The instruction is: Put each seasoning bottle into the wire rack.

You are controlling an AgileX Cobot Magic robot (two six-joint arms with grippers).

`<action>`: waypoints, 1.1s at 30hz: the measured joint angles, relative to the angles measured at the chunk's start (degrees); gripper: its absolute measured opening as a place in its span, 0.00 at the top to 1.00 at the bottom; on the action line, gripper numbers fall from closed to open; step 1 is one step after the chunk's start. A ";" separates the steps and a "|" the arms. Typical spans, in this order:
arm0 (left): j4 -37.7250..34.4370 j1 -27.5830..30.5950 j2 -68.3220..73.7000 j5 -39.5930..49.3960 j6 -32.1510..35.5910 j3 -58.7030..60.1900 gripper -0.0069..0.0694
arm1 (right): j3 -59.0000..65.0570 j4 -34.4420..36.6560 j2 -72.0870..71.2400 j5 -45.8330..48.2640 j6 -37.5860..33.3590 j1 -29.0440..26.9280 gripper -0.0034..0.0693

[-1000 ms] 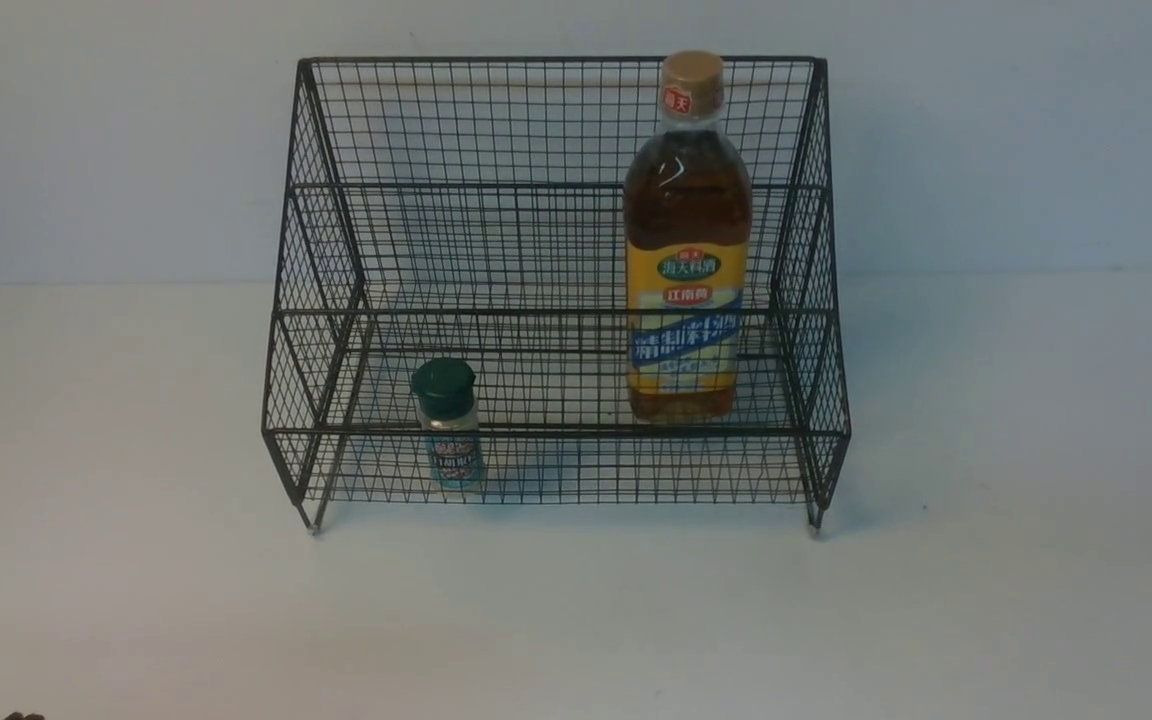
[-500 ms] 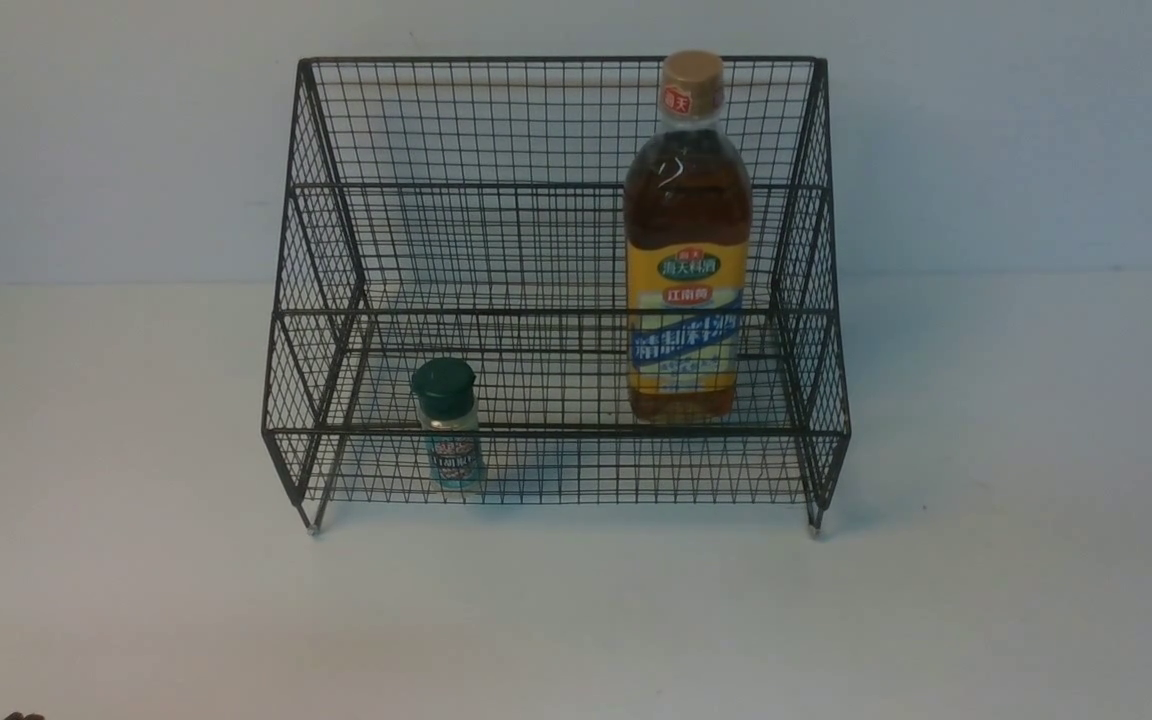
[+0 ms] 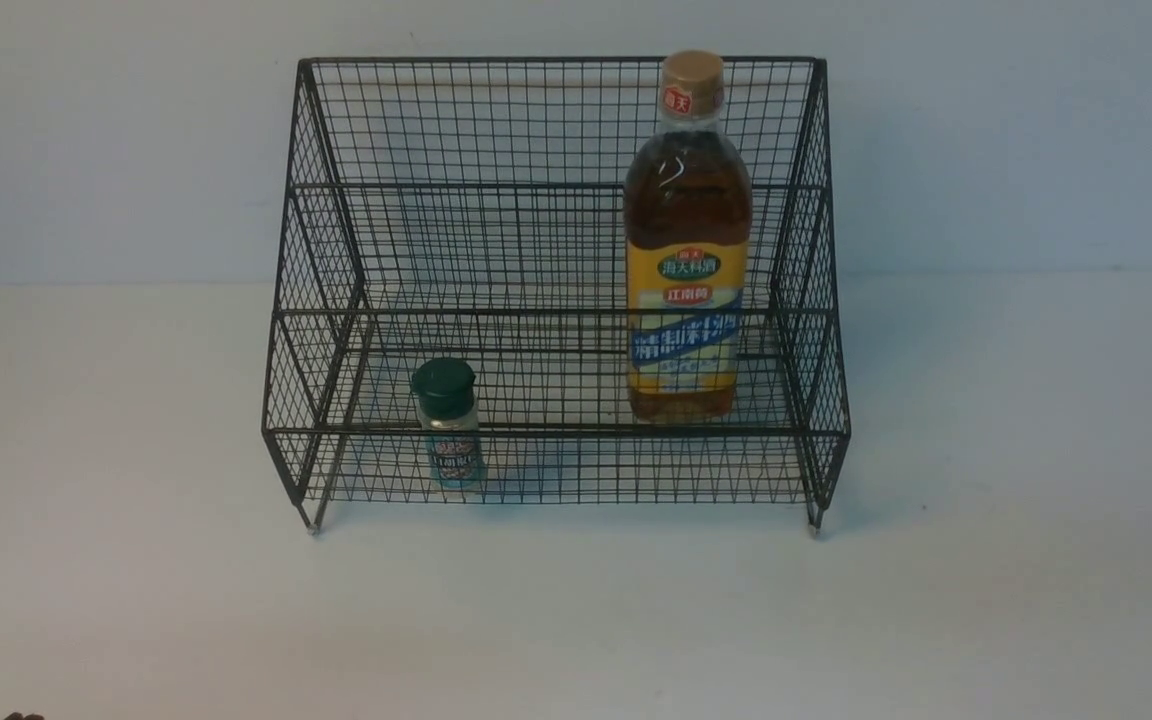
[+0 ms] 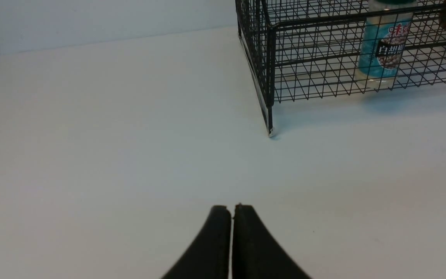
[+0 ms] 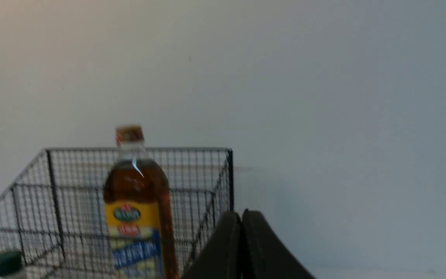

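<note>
The black wire rack (image 3: 556, 290) stands on the white table (image 3: 576, 620), near the pale wall; it has two stepped tiers, a tall grid at the back and small metal feet. The small shaker jar (image 3: 448, 425), with a dark green cap and a teal label, stands upright in the lower front tier, toward the rack's left side; the tall bottle (image 3: 688, 240) with amber liquid, a tan cap and a yellow and blue label stands upright on the right side of the rack, and its cap reaches the top edge of the back grid; the two bottles are well apart from each other. In the left wrist view the left gripper (image 4: 232, 211) has its two dark fingers pressed together with nothing between them; it is over the bare table, apart from the left front foot of the rack. In the right wrist view the right gripper (image 5: 241, 217) is also closed and empty; the tall bottle appears beyond it, inside the rack, and that picture is a little blurred.
</note>
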 joint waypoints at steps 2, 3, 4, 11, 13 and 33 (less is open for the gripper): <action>-0.05 0.00 0.00 0.00 0.00 0.00 0.92 | 3.65 0.00 0.00 0.37 0.33 -2.13 0.97; -0.05 0.00 0.00 0.00 -0.05 0.00 0.92 | 8.19 0.21 0.00 0.82 0.50 -4.12 0.97; -0.05 0.00 0.00 0.00 -0.05 0.00 0.92 | 10.24 0.26 0.00 1.72 0.50 -5.06 0.97; -0.05 0.00 0.00 0.05 -0.05 0.00 0.92 | 11.29 0.20 0.05 8.21 0.57 -8.02 0.97; -0.05 0.00 0.00 0.05 -0.05 0.00 0.92 | 11.29 0.16 0.05 8.21 0.58 -8.06 0.97; -0.05 0.00 0.00 0.05 -0.05 0.00 0.92 | 11.29 1.38 0.05 8.16 -3.88 -8.06 0.97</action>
